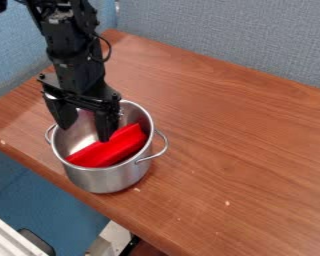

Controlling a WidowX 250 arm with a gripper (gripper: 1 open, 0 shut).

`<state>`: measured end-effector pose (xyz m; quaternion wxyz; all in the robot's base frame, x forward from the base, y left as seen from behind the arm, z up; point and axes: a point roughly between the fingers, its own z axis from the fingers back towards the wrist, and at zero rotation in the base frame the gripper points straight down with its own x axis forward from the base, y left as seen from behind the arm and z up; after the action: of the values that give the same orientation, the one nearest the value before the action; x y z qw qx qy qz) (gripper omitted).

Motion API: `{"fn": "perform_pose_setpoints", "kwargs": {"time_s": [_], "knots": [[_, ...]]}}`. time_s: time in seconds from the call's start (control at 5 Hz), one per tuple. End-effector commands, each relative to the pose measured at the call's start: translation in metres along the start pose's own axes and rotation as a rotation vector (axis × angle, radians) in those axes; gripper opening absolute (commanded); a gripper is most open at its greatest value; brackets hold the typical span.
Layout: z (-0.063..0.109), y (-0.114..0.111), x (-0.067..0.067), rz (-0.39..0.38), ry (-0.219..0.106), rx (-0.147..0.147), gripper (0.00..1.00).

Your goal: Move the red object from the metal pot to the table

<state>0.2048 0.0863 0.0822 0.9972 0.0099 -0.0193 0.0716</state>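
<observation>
Red object [111, 148] in metal pot [107, 170] — far end in view beside pincer [83, 122], prongs apart — fingertips visible.

The metal pot [104, 150] is sitting on the table [230, 120] close to its front-left edge, with one loop handle sticking out toward the front-right. The red object [112, 148] is lying inside the pot, slanting from the bottom up against the right-hand wall. The gripper [89, 122] is hanging straight down from the arm behind it into the left part of the pot, its fingers spread apart just left of the red object.
</observation>
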Motion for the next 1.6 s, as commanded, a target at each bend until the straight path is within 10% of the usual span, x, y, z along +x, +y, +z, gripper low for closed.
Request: {"fn": "perform_pose_setpoints", "kwargs": {"time_s": [0.0, 1.4], "knots": [[0.008, 0.008, 0.007, 0.023, -0.032, 0.013, 1.0], [-0.016, -0.013, 0.01, -0.07, -0.029, -0.002, 1.0]]}}
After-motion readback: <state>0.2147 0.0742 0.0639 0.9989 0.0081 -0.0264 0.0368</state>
